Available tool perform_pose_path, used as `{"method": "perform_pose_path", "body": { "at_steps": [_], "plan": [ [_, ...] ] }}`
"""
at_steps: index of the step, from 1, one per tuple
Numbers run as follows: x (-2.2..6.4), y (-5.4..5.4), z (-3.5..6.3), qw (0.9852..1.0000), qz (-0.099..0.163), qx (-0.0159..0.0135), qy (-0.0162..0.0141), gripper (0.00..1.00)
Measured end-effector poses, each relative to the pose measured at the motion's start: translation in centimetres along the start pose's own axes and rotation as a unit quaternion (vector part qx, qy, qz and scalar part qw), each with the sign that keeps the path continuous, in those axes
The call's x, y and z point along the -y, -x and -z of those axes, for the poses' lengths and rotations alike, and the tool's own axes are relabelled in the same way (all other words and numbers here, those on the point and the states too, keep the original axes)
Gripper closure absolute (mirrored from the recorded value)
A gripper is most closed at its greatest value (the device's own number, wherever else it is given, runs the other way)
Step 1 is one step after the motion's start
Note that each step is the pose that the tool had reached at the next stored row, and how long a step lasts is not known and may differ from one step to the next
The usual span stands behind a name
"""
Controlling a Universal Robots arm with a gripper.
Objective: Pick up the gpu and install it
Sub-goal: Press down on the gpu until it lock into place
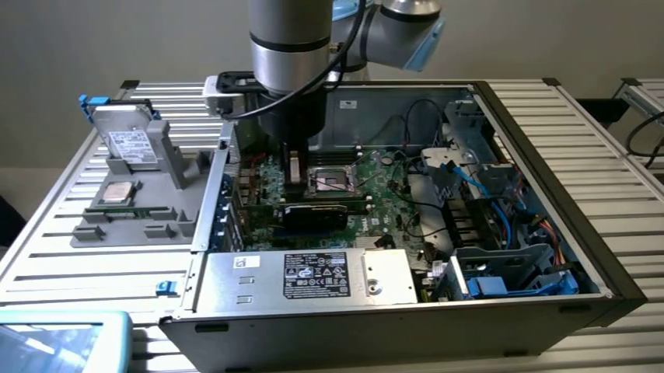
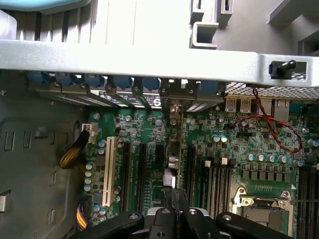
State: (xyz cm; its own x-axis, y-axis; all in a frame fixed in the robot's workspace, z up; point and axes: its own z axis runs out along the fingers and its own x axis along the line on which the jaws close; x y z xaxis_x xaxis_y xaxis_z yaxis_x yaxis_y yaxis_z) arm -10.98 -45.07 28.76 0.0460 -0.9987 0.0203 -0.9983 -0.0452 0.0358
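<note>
A slatted aluminium worktop (image 1: pixel 581 132) carried an open computer case (image 1: pixel 539 256) lying on its side, with a plain beige wall behind. Toward the exterior view's left, a grey fixture tray (image 1: pixel 124 225) held a silver hard drive (image 1: pixel 133 144) with a white label and a processor chip (image 1: pixel 117 191). Inside the case, the green motherboard (image 1: pixel 389 198) lay exposed, with the empty processor socket (image 1: pixel 334 180) near its middle. A power supply (image 1: pixel 311 276) occupied the near edge, and a drive cage with blue cables (image 1: pixel 508 272) filled the exterior view's right. The arm (image 1: pixel 292 47) reached down into the case. The fingers (image 2: pixel 177 211) were closed on nothing, and the gpu sat in its slot on the motherboard among the dark expansion slots (image 2: pixel 141 172), beside a white slot (image 2: pixel 107 172). In the exterior view the gpu (image 1: pixel 316 214) sat just below the socket. Blue slot retainers (image 2: pixel 92 79) lined the case's rear wall ahead of the card, and a red wire (image 2: pixel 271 129) looped across the board nearby.
</note>
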Motion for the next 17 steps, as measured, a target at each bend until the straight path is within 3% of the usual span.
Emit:
{"method": "perform_pose_path", "body": {
  "at_steps": [7,13,17],
  "plan": [
    [-0.58,0.3,-0.93,0.9999,-0.01,0.0002,-0.003,0.88],
    [-1.03,0.5,-1.53,0.9998,-0.016,0.0002,-0.0085,0.88],
    [-1.31,0.5,-1.91,0.9997,-0.021,-0.0002,-0.0093,0.88]
  ]
}}
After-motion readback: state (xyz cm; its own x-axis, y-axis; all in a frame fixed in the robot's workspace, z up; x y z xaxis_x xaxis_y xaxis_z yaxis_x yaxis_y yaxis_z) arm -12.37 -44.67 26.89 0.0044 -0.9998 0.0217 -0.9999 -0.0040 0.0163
